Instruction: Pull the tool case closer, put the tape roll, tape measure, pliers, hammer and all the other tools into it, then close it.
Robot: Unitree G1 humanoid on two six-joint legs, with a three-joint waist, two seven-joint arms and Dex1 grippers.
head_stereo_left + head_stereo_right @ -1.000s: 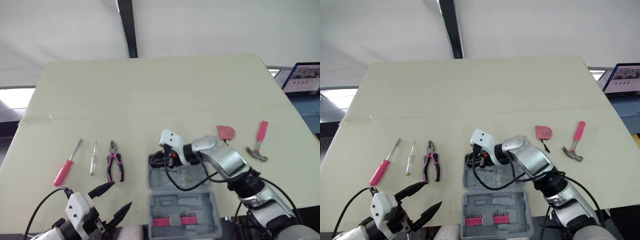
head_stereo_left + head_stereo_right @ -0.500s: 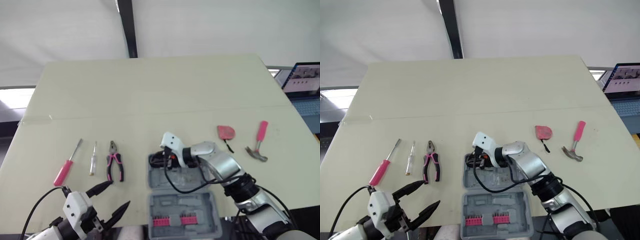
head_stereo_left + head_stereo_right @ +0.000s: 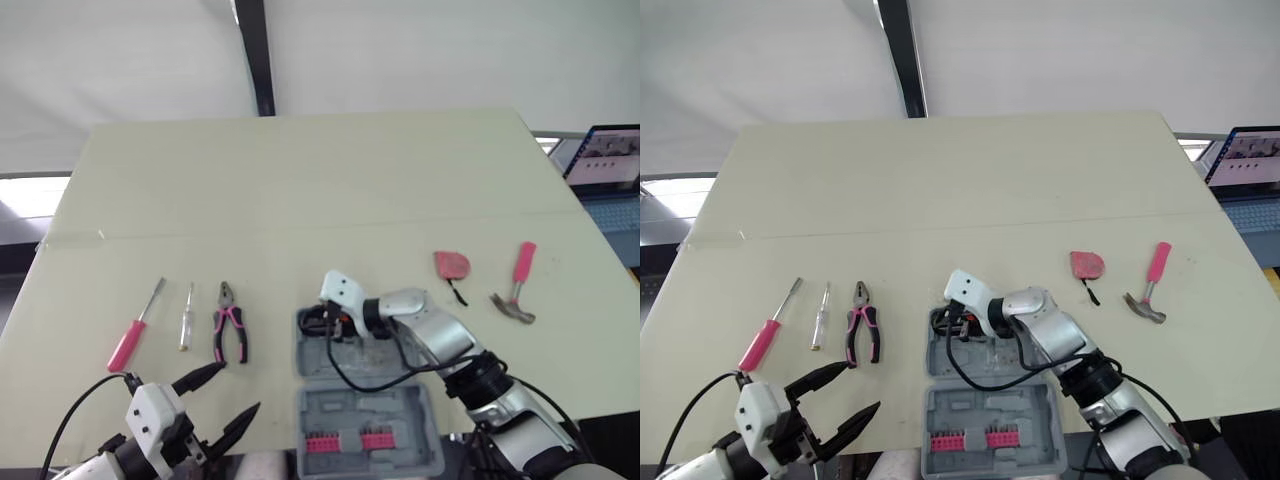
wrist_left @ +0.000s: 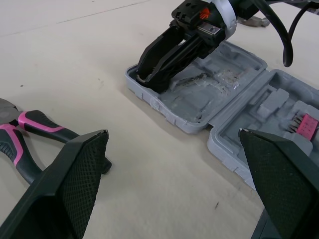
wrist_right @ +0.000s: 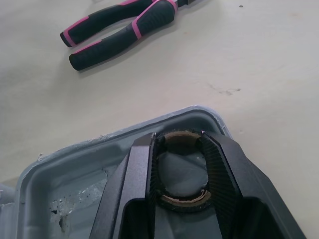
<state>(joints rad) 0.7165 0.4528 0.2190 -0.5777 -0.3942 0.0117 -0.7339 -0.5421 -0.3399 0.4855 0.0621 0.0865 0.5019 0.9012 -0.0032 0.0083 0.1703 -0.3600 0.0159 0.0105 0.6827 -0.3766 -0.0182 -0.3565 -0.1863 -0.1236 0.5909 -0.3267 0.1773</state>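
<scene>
Right hand [image 4: 149,75] inside tool case [image 4: 198,113]

Head stereo pair looks down over the whole table [image 3: 300,180]; wrist cameras sit low and close; both share the tool case [image 4: 199,104] and pliers [image 5: 124,36].

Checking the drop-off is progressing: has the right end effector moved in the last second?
Yes. The right end effector, gripping the tape roll, has sunk slightly into the far left corner of the tool case; the case stayed put.
</scene>
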